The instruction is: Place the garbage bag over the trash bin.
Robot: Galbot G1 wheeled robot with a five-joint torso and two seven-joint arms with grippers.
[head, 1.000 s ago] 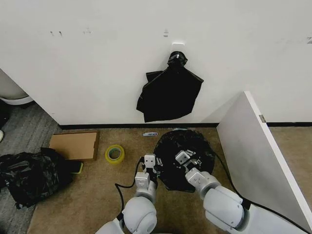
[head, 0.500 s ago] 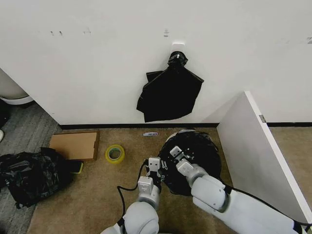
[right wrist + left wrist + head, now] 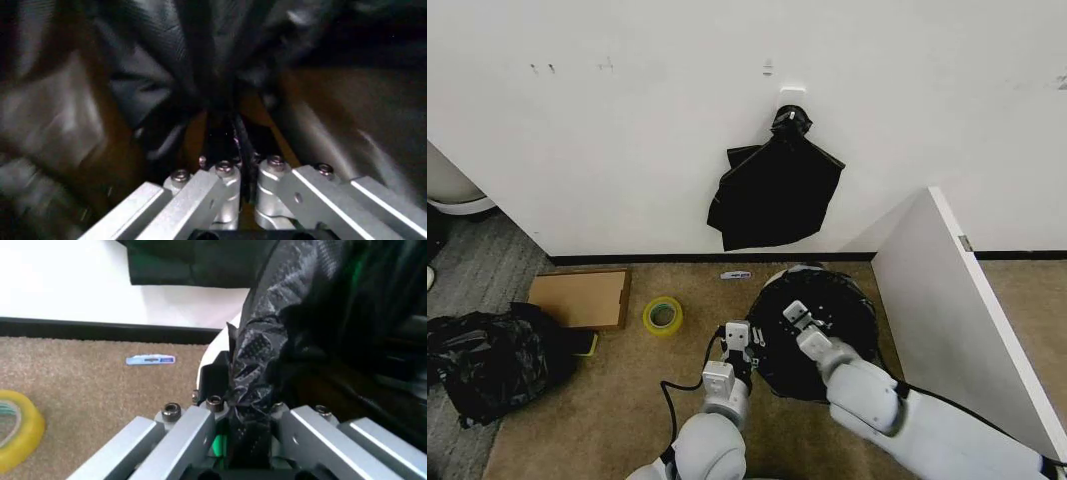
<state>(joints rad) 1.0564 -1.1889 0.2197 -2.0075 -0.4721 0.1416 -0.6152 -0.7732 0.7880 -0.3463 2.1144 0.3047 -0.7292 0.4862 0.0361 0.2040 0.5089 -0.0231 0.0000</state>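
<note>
The glossy black garbage bag (image 3: 822, 325) is spread in a round shape over the trash bin, hiding nearly all of it in the head view. A strip of the trash bin's white wall (image 3: 218, 346) shows beside the bag in the left wrist view. My left gripper (image 3: 735, 336) is at the bag's left edge, shut on a wrinkled fold of plastic (image 3: 248, 390). My right gripper (image 3: 795, 316) reaches over the bag's mouth from the front, shut on a pleat of the bag (image 3: 227, 100).
A knotted bundle of black bags (image 3: 773, 190) hangs on the wall behind. A yellow tape roll (image 3: 662, 315), a cardboard box (image 3: 579, 298) and a black plastic mound (image 3: 489, 362) lie to the left. A white panel (image 3: 967, 330) stands close on the right.
The bag has gone to a slightly wider, rounder spread over the bin. My right gripper has shifted slightly left and farther over the mouth; the left gripper has stayed at the left edge.
</note>
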